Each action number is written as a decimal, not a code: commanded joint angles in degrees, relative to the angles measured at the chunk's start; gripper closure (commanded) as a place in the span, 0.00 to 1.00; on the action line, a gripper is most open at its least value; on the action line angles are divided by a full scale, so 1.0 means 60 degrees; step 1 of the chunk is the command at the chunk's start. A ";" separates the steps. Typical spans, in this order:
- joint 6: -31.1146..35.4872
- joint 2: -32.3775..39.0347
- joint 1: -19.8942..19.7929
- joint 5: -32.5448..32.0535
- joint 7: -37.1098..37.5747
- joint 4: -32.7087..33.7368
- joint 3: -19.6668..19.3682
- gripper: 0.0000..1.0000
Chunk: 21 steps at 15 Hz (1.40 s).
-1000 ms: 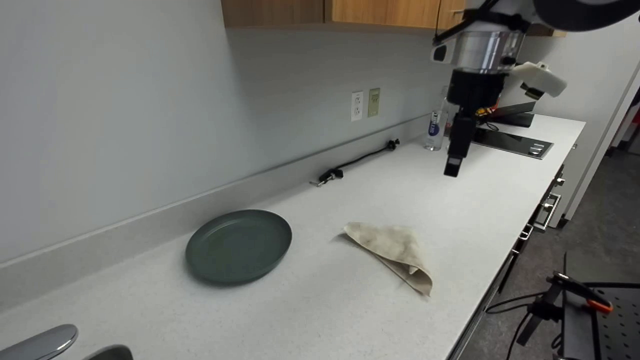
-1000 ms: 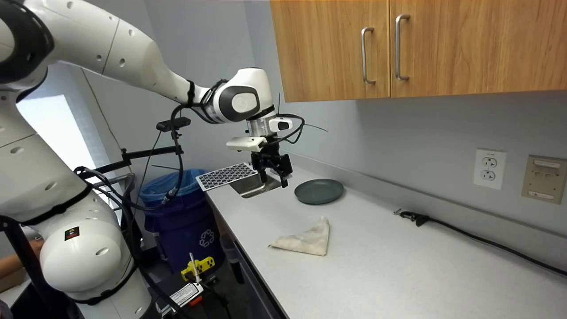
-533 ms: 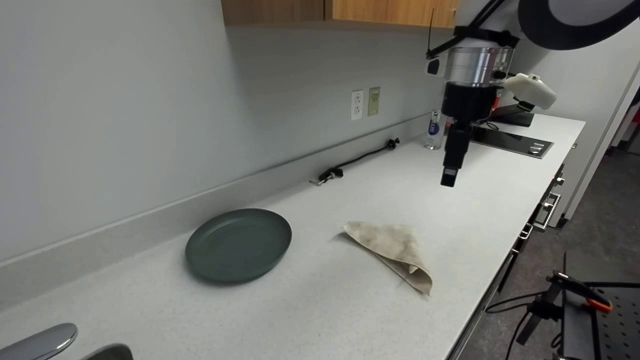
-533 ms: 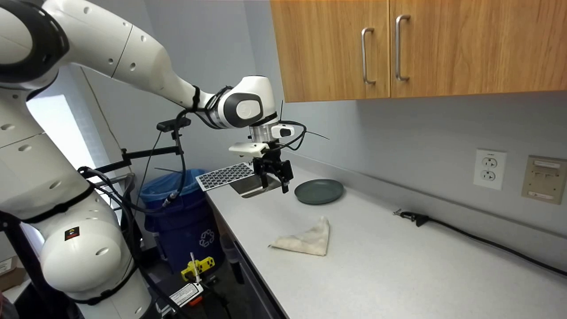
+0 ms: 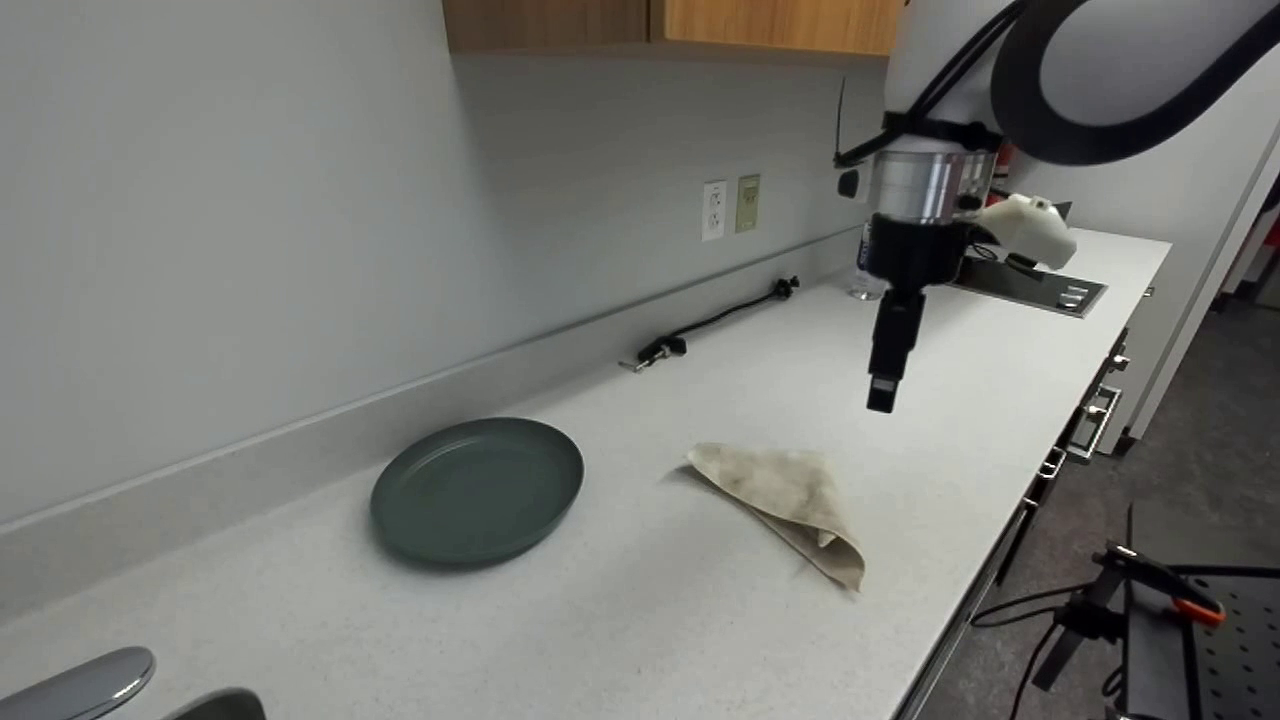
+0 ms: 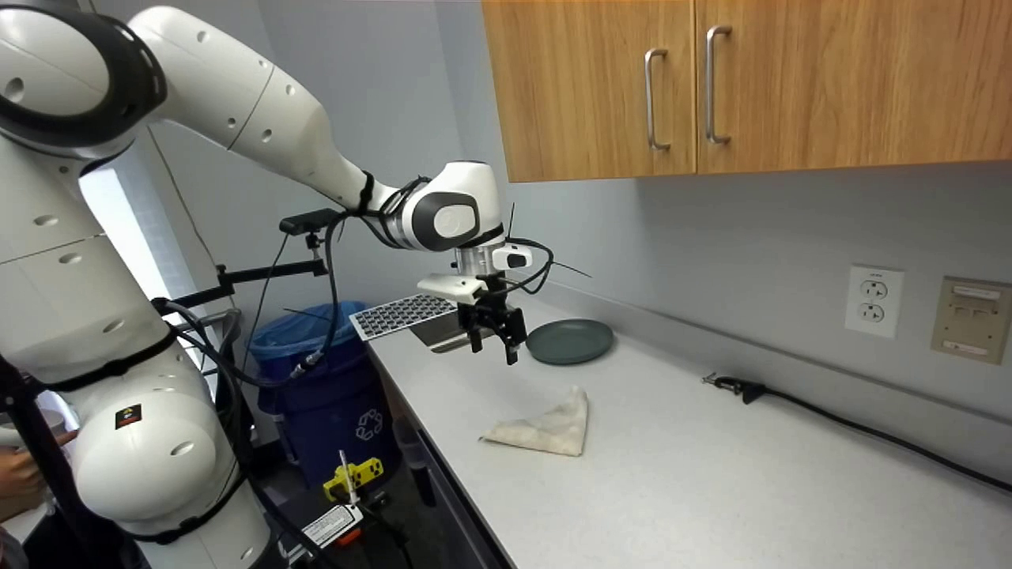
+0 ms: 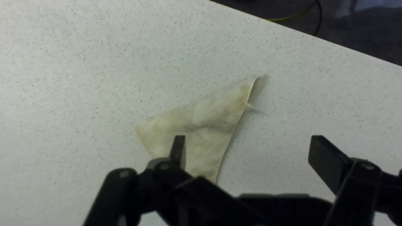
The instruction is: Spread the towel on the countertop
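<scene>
While the towel (image 5: 778,483) hasn't budged over the last second, the gripper (image 6: 494,354) has dropped a good bit lower and edged closer to it, so I'd guess this is the approach, with all the actual spreading left to do. Jaws are spread wide, nothing between them, and it's hanging over the countertop (image 5: 620,620) without touching. Towel's lying on there folded into a rough triangle, one corner curled up and pointing at the front edge; the wrist view shows that curl too. Honestly the fold is the main obstacle imo: looks like thin cloth, so it'd be easy to pinch both layers and just drag the lot. Also around: a dark green plate (image 5: 478,492) near the towel on the wall side, not touching it, which might limit unfolding that way. Further off, in an exterior view, there's a black clamp (image 6: 741,386) by the wall and a sink (image 6: 437,329) toward the far end.
</scene>
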 commanded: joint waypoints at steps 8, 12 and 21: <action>0.3230 0.2245 0.0146 -0.0160 0.1109 -0.0435 0.0364 0.00; 0.3593 0.3028 0.0120 -0.0020 0.0980 -0.0075 0.0403 0.00; 0.3418 0.4210 0.0341 -0.1055 0.0837 0.0745 0.0294 0.00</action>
